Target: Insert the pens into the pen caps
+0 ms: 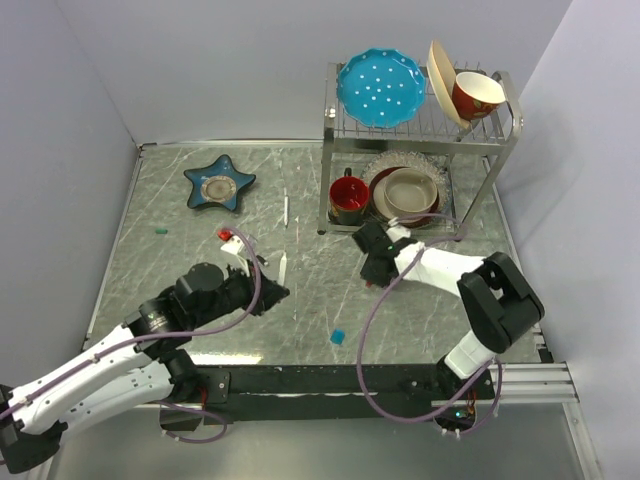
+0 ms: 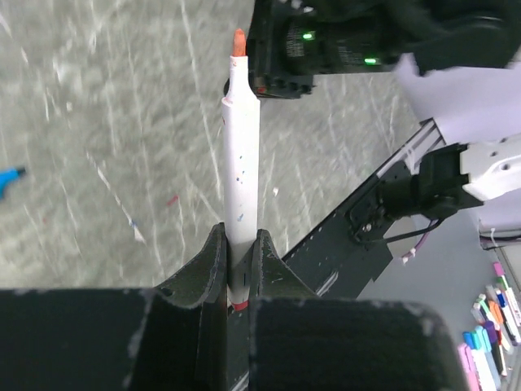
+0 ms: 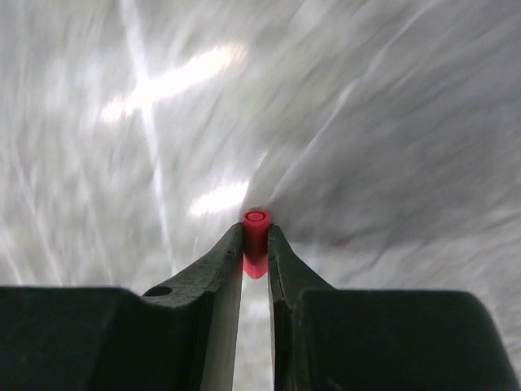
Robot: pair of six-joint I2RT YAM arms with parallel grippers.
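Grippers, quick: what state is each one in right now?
Left gripper: closed on the white pen with the orange-red tip.
Right gripper: closed on the small red pen cap.

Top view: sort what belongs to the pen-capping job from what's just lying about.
Job: white pen in left tool, red cap in right tool, loose white pen, blue cap, teal cap.
Lying about: star dish, dish rack, blue plate, red mug, brown bowl.
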